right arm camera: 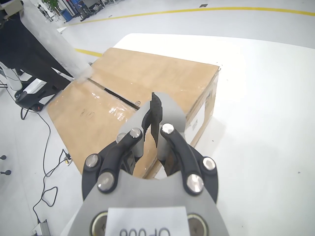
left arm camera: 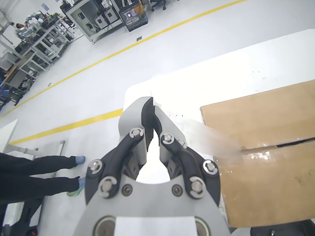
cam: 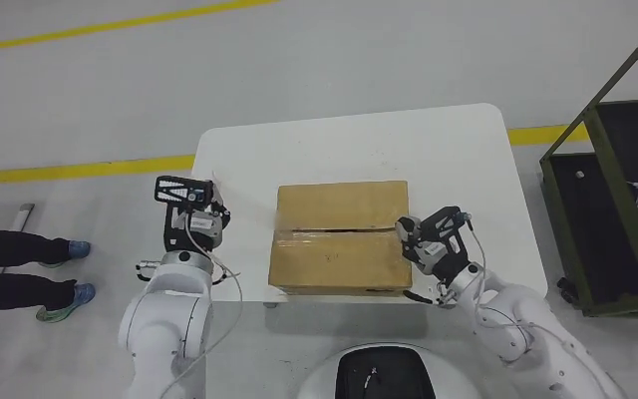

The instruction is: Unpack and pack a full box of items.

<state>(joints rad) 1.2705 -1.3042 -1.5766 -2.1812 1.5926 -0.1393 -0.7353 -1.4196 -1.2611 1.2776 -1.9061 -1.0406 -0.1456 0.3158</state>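
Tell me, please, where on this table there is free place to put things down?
The broad band of table between the cardboard box and the far edge is bare, and so is the patch right of the box, beyond the right pincer. Left of the box is crowded: the left pincer holds a tape strip stretched across it.

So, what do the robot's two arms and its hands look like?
The left arm and right arm have rounded glossy white shells, with thin cables at the wrists. The left hand and right hand match: pale grey fingers, black toothed pads, black curved links with silver bolts, a white label on the grey base.
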